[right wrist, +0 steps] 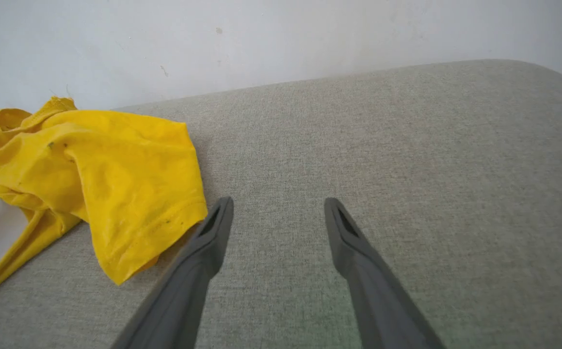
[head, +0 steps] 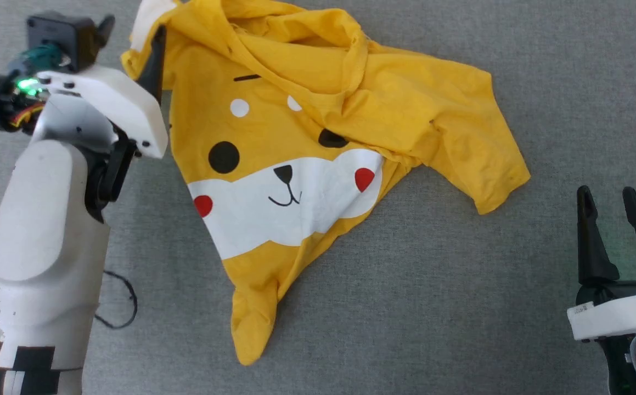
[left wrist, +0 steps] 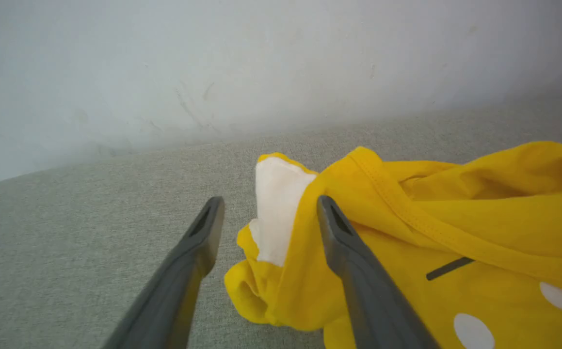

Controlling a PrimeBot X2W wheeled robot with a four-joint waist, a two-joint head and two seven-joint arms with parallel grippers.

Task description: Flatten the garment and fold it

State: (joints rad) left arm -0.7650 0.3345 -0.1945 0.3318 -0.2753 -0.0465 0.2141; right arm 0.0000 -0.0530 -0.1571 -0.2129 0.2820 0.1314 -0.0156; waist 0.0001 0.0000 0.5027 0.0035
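At shirt corner: left hand spread wide, straddling the bunched edge, gripping nothing.
Beside sleeve: right hand spread, empty.

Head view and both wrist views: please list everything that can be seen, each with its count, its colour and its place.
garment: one, bright yellow with a white, red and black cartoon face, crumpled in the middle of the surface, its upper part folded over the face.
surface: one, grey fabric, under everything.
wall: one, white, behind the surface.
cable: one, thin and black, looped on the surface beside the left arm.
left arm: one, white, at the left of the garment.
left gripper: one, dark, open, with a bunched corner of the garment between its fingers.
right gripper: one, dark, open, over bare surface right of the garment.
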